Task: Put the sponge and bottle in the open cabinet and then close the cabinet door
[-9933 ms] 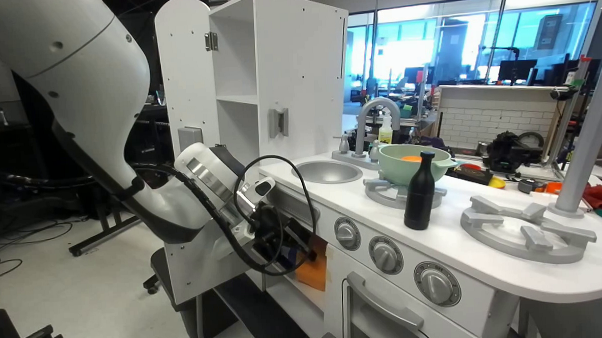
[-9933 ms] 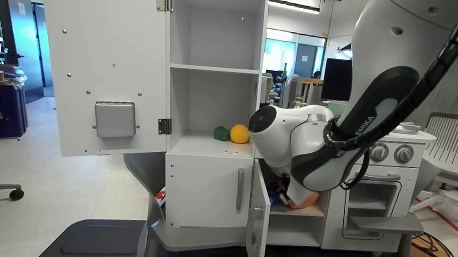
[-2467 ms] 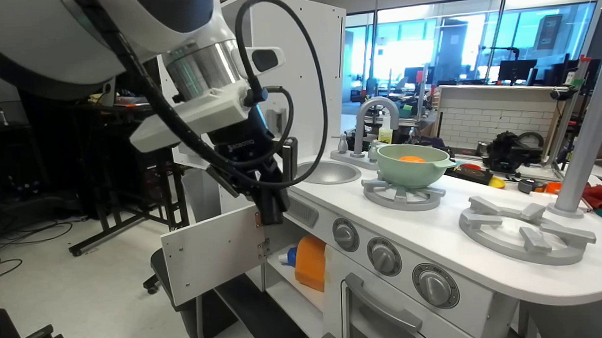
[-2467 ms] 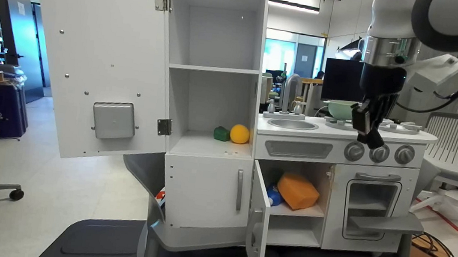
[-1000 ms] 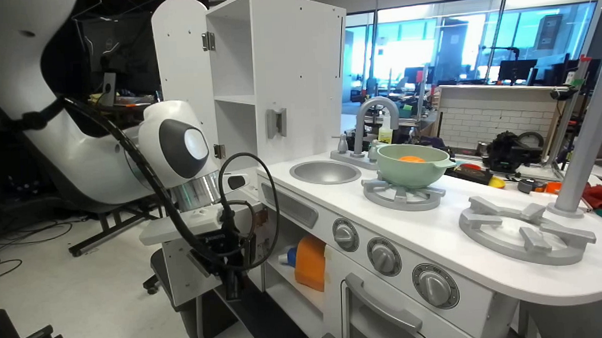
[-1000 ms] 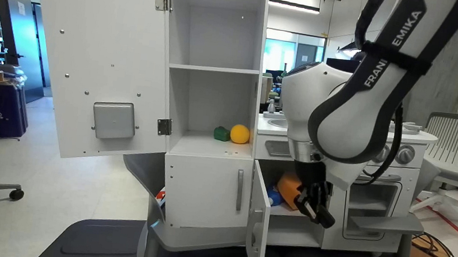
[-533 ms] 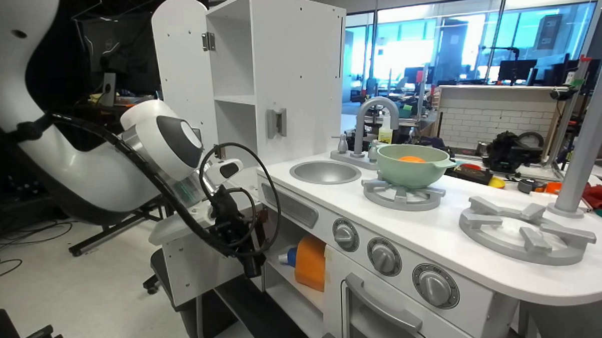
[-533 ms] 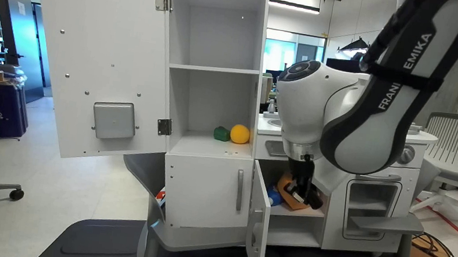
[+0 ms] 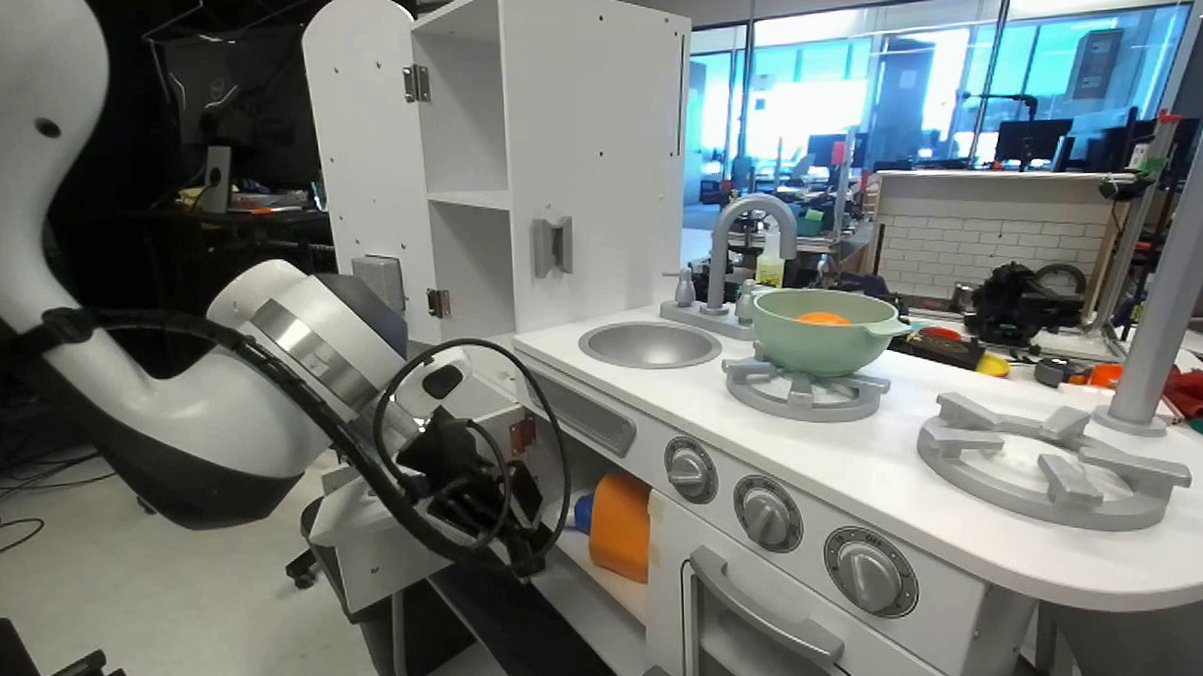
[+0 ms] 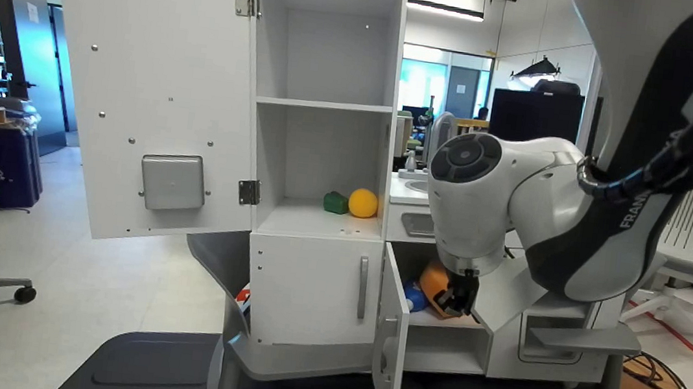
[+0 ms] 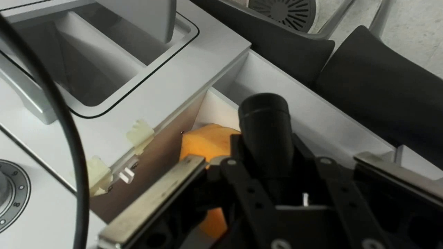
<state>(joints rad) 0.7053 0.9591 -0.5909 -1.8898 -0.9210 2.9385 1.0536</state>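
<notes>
The gripper [image 11: 269,148] is clamped right on the black bottle [image 11: 265,121], squeezing it from both sides, and in the wrist view the bottle's end pokes out toward 12 o'clock. They're hanging at the mouth of the low cabinet [image 10: 442,357], though honestly I can't tell whether the bottle is past the front edge. The sponge [image 10: 433,281], that chunky orange lump, is already in there on the shelf [image 10: 422,321], about 10 o'clock from the gripper in an exterior view; no clue from here if the two touch. A blue thing [image 10: 415,297] sits just beside the sponge, at its 8 o'clock, partly hidden. The cabinet door [image 10: 392,340] is swung open, roughly 8 o'clock from the gripper. Off at 10 o'clock, in the tall cupboard [image 10: 332,147], a yellow ball [image 10: 363,203] sits next to a green lump [image 10: 336,202]. In an exterior view, there's also a green bowl [image 9: 812,347] on a burner [image 9: 802,410] at the gripper's 2 o'clock, something orange [image 9: 823,319] inside.
</notes>
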